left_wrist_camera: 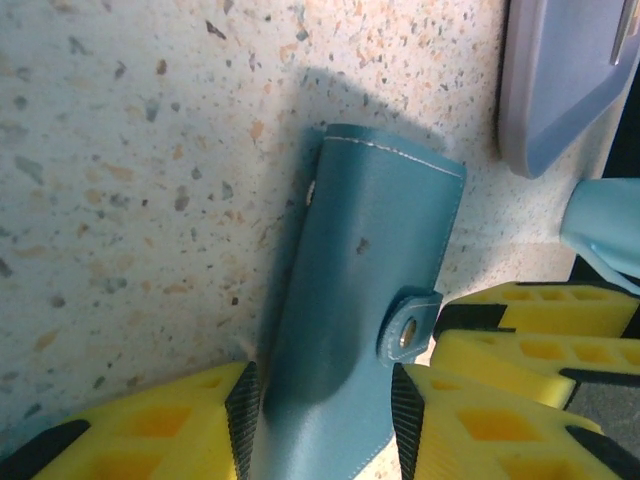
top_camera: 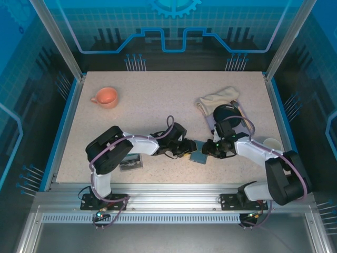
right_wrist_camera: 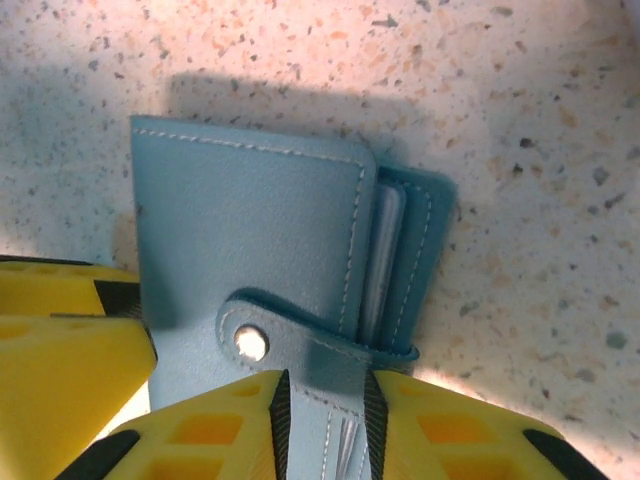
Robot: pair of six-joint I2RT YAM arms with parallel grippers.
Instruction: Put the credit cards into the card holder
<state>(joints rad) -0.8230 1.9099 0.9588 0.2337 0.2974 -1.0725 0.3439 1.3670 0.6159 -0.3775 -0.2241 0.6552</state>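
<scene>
Slippage: left hand [left_wrist_camera: 322, 410] and right hand [right_wrist_camera: 326, 412] are both about to pinch the card holder [right_wrist_camera: 250, 230] (strap [right_wrist_camera: 300, 335] across) — opposing pulls could wrench it free.

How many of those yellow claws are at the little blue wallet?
2. The left claw has the card holder between its fingers; the right claw is about to pinch its edge from the other side.

free: table [top_camera: 158, 100] centre | blocked: pink cup [top_camera: 105, 97] far-left; cloth [top_camera: 218, 99] far-right; card holder [top_camera: 199, 157] near-centre
</scene>
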